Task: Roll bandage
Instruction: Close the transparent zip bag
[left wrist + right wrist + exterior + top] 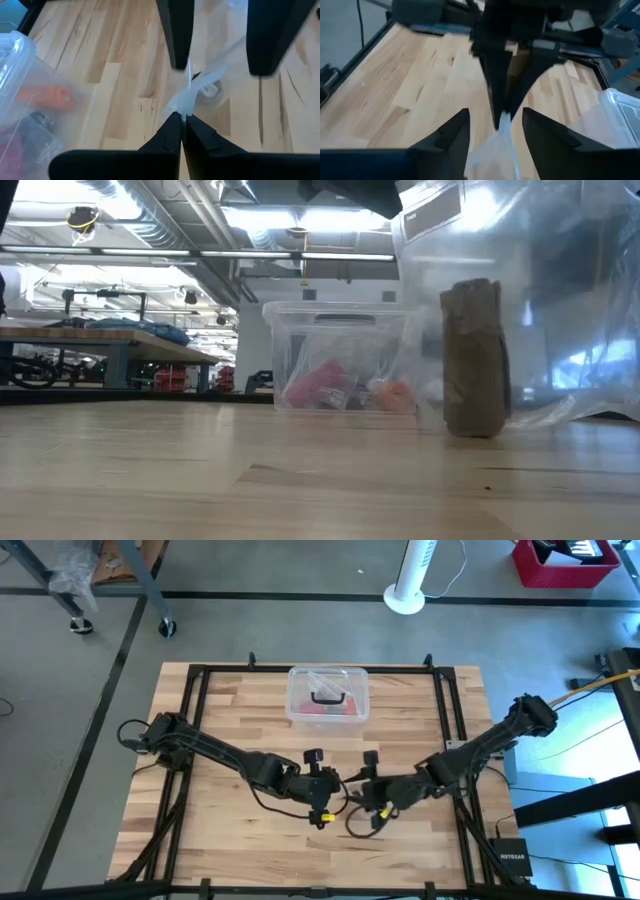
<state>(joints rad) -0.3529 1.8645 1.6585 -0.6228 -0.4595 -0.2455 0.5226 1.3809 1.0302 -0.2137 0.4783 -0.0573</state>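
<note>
The bandage (472,360) shows best in the low view, as a dull brown roll standing on end inside a clear plastic bag (520,300), its lower end down at the tabletop. Over the table's near middle my left gripper (340,795) (182,125) is shut on the bag's plastic. My right gripper (362,798) (496,114) faces it tip to tip and stands open, with a strip of the plastic (492,150) running between its fingers. The right gripper's spread fingers (180,45) show ahead in the left wrist view. My left gripper pinches a bunched, twisted bit of the clear bag (186,102) between its two fingertips, coming from the table's left and slanting down. The plastic runs on from the tips toward the other gripper. How many layers it has, I cannot tell. My right gripper has the plastic between its open fingers; whether either finger touches it, I cannot tell.
A clear plastic box (328,695) with a black handle stands at the table's far middle, with red and orange things inside (330,390). A black frame (190,740) runs around the tabletop. Bare wood lies to the near left and right.
</note>
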